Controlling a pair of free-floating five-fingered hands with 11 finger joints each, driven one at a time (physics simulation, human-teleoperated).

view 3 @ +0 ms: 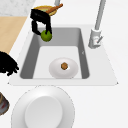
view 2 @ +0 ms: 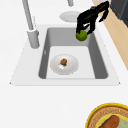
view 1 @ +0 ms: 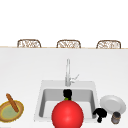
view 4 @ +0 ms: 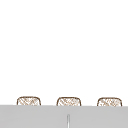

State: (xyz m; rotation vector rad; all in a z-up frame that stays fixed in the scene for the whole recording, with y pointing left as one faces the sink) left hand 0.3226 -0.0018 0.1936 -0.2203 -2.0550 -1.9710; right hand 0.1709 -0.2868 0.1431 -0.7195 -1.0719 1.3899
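Note:
My left hand (view 1: 67, 93) hangs over the middle of the sink (view 1: 82, 84), fingers curled down on a small green round fruit (view 2: 81, 35). The left side view shows this hand (view 2: 89, 17) above the basin; in the right side view the hand (view 3: 40, 18) grips the fruit (view 3: 46, 35) from above. Below, on the basin floor, a white plate (view 2: 72, 67) carries a small brown morsel (view 2: 64, 61). My right hand (view 1: 100, 113) floats at the sink's front right corner with loosely bent fingers, holding nothing; the right side view has it (view 3: 7, 65) at the left edge.
A big red ball (view 1: 67, 115) covers the sink's front in the front view. The faucet (view 1: 67, 72) stands behind the basin. Right of the sink lie a white plate (view 1: 113, 103) and a small dark jar (view 1: 115, 117). A yellow bowl (view 1: 7, 113) with a brown stick sits at the left.

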